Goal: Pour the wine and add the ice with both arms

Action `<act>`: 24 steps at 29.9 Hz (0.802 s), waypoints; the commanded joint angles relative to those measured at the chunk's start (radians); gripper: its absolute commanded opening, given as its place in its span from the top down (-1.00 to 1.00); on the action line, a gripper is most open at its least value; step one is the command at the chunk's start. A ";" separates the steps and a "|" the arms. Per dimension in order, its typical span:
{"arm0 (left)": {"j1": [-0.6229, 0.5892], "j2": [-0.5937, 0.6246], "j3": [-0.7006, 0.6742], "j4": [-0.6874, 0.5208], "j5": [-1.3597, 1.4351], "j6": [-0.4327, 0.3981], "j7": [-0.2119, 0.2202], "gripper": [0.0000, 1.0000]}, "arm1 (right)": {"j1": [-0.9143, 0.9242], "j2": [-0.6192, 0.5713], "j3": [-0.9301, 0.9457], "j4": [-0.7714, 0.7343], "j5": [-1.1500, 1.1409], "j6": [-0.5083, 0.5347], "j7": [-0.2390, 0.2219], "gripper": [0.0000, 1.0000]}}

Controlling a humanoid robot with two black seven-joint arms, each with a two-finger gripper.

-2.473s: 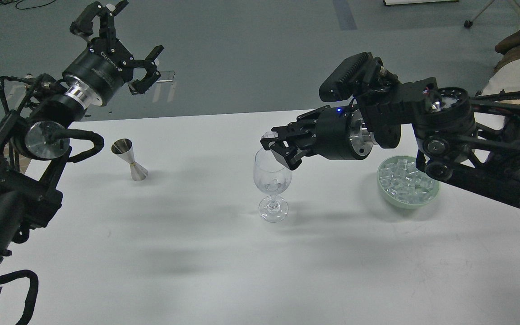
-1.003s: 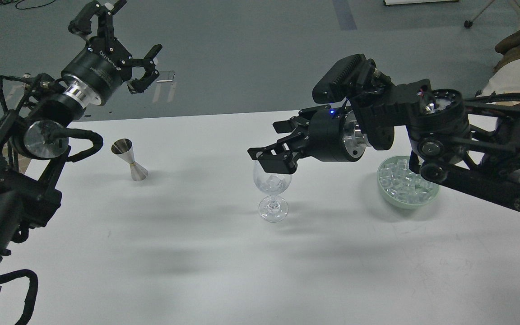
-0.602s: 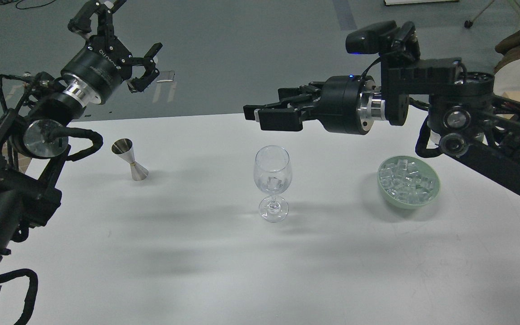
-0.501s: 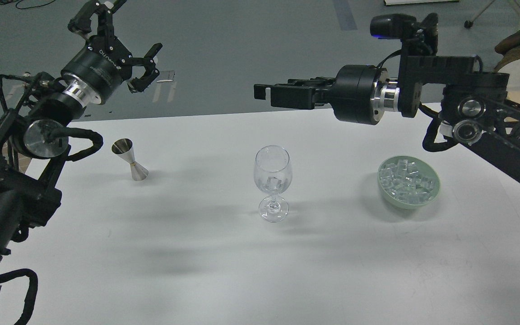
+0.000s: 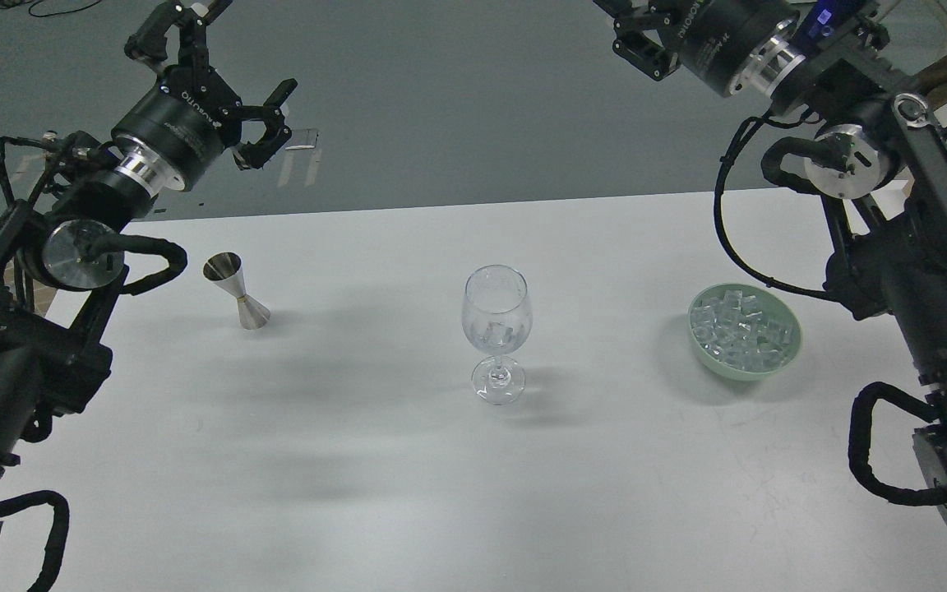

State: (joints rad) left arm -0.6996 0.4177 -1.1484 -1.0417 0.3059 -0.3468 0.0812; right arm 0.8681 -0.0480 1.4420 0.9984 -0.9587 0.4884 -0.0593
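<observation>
A clear wine glass [image 5: 496,329] stands upright at the table's middle with a few ice cubes [image 5: 499,333] in its bowl. A pale green bowl [image 5: 784,358] at the right holds many clear ice cubes [image 5: 741,329]. A steel jigger [image 5: 237,289] stands at the left. No stream of wine shows. My left gripper [image 5: 219,82] is open and empty, held high behind the jigger. My right gripper [image 5: 642,37] is raised high at the top edge, far above the glass and the bowl. Its fingers look spread and empty, partly cut off by the edge.
The white table [image 5: 358,460] ends at a far edge behind the glass, with grey floor beyond. My right arm's elbow and cables [image 5: 901,271] hang just right of the green bowl. My left arm [image 5: 30,329] lies along the table's left side.
My right gripper let an ice cube drop into the glass, opened, then swung up and to the right, away to the top edge. The left arm has stayed in place.
</observation>
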 commanded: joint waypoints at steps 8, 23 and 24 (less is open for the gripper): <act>-0.021 -0.002 -0.002 0.000 -0.005 -0.029 0.000 -0.96 | 0.149 0.046 0.021 -0.335 0.352 0.000 -0.062 -0.98; -0.020 -0.028 -0.025 0.002 -0.036 -0.049 -0.001 -0.96 | 0.180 0.048 0.023 -0.435 0.469 0.000 -0.071 -0.98; -0.020 -0.028 -0.025 0.002 -0.036 -0.049 -0.001 -0.96 | 0.180 0.048 0.023 -0.437 0.469 0.000 -0.070 -0.98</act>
State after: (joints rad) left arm -0.7188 0.3926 -1.1736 -1.0401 0.2703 -0.3958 0.0796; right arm 1.0493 0.0000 1.4681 0.5601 -0.5073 0.4887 -0.1323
